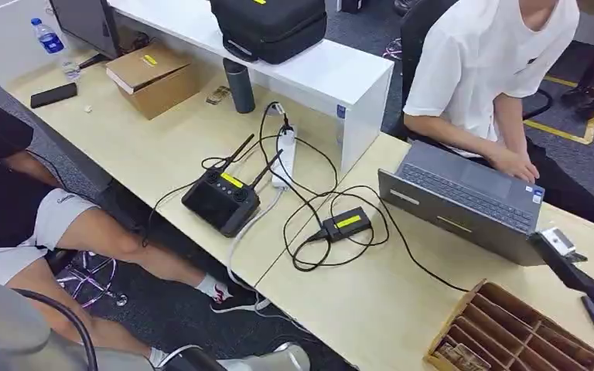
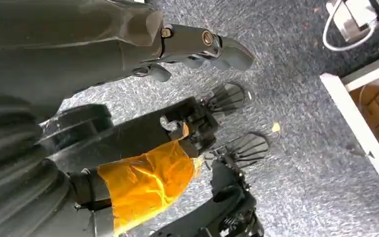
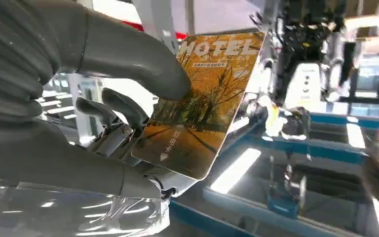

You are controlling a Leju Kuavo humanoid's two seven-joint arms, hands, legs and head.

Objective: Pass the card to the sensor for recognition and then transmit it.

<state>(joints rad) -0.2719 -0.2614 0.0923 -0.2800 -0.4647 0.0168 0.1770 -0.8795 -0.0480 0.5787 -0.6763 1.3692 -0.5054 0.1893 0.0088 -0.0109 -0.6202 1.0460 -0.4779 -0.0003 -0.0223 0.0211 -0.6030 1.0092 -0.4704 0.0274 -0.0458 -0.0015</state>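
Observation:
In the right wrist view my right hand holds an orange card marked HOTEL with an autumn tree picture. The thumb presses its face and the darker fingers lie behind it. The card is raised in the air, touching nothing else. A small silvery device on a black bracket of my own right arm shows at the desk's right side, beside the laptop. My left hand hangs over the carpet and holds nothing, its thumb stretched out.
A person sits by a grey laptop at the far right. A wooden box with compartments holds several cards at the near right. A black controller, a power strip and cables lie mid-desk. A seated person's legs are at left.

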